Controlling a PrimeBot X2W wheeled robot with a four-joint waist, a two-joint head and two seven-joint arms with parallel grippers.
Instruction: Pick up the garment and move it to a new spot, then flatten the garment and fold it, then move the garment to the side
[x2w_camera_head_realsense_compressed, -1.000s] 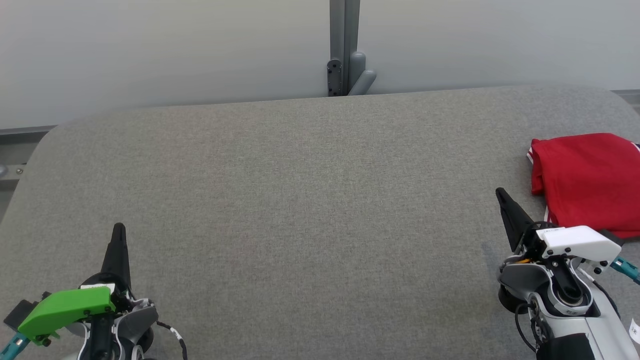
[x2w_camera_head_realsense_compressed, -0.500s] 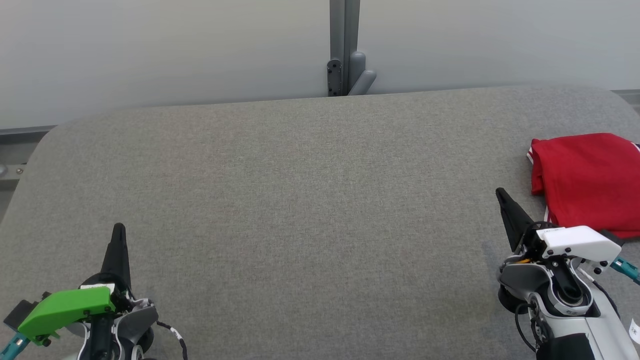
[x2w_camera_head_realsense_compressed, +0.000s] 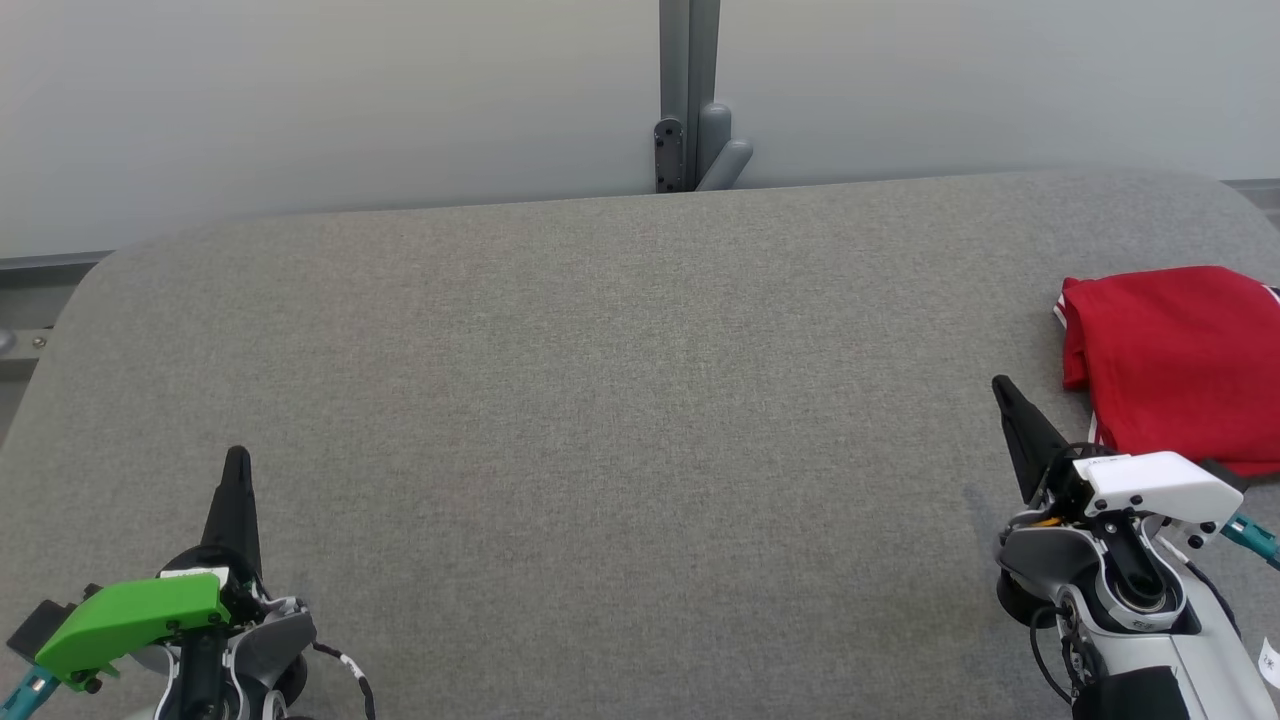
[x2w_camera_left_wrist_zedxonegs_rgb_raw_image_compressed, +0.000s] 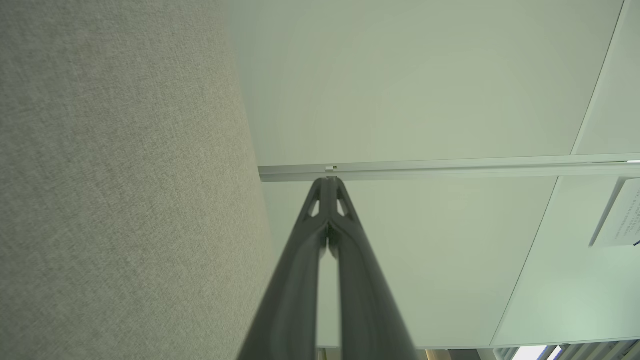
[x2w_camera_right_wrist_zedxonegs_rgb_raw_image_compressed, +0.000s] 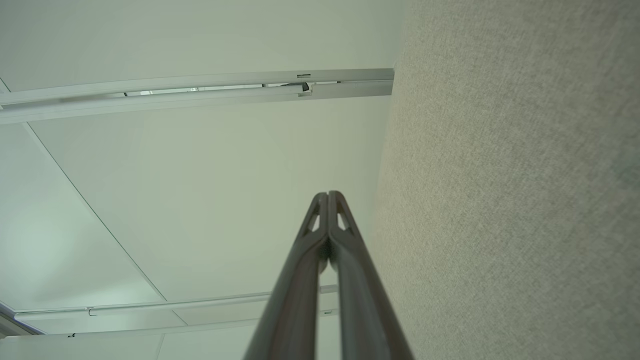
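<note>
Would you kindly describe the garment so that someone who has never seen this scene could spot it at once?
Start with the broad grey fabric table that spans the head view. Follow it to its right side, just past the tip of the right gripper. There lies the garment, folded flat, the single bright red thing on all that grey.

Red garment (x2w_camera_head_realsense_compressed: 1175, 365), folded into a compact flat bundle, thin white trim at its near-left edge, lying on grey counter (x2w_camera_head_realsense_compressed: 600, 400) at far right, partly cut off by frame edge.
</note>
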